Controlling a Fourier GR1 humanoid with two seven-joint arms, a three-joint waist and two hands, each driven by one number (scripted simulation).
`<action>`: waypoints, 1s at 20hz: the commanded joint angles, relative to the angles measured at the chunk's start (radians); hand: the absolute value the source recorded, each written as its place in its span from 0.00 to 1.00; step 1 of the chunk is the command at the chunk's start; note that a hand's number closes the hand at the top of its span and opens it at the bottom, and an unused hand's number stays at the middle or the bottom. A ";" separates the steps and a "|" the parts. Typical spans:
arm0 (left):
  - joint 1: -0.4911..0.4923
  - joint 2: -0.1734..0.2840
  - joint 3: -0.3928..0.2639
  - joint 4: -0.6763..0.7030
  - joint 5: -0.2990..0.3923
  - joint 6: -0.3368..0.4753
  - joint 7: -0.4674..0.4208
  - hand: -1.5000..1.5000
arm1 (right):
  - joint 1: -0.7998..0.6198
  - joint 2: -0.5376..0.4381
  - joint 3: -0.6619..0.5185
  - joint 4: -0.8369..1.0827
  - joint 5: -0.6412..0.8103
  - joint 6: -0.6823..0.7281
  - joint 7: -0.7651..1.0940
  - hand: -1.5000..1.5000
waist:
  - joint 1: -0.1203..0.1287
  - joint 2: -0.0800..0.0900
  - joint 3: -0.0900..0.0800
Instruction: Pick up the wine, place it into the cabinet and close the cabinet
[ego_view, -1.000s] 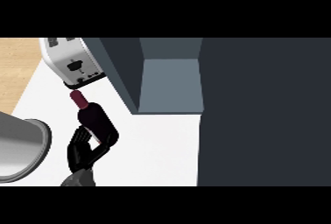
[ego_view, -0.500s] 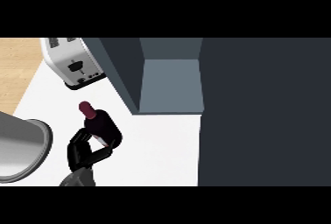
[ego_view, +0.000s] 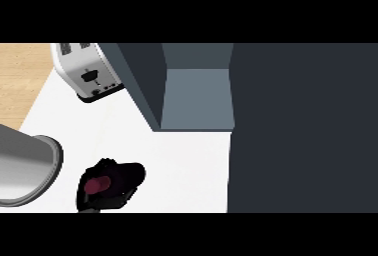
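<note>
The wine bottle (ego_view: 97, 184) shows end-on in the head view at the lower left: a dark red top with its dark body (ego_view: 131, 175) below it. My left hand (ego_view: 111, 197) is curled round the bottle, shut on it, and hides most of it. The bottle stands above the white counter (ego_view: 184, 165), in front and to the left of the cabinet. The cabinet's grey inside (ego_view: 196, 97) is open, with its dark door (ego_view: 136, 82) swung out at its right. My right hand shows nowhere.
A white toaster (ego_view: 87, 75) stands at the back left, next to the cabinet's left side. A large grey metal pot (ego_view: 22, 170) sits at the left edge, close to my hand. The dark cabinet door (ego_view: 303, 125) fills the right side.
My left hand has drawn the bottle nearer and downward in view. The bottle, leaning towards the toaster before, now points its top at the camera.
</note>
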 joint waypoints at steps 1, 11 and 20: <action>0.132 -0.007 -0.046 -0.012 -0.005 -0.154 -0.046 1.00 | 0.035 -0.006 -0.011 -0.033 -0.011 0.013 -0.005 0.00 | -0.004 0.010 -0.012; 0.405 -0.048 -0.198 -0.674 0.070 -0.106 0.272 1.00 | 0.040 0.027 0.009 0.050 0.046 0.033 -0.086 0.00 | 0.005 0.010 -0.010; 0.453 -0.055 -0.245 -1.021 0.122 0.002 0.531 1.00 | 0.046 0.052 0.070 -0.003 0.050 -0.001 -0.024 0.00 | -0.005 0.012 -0.012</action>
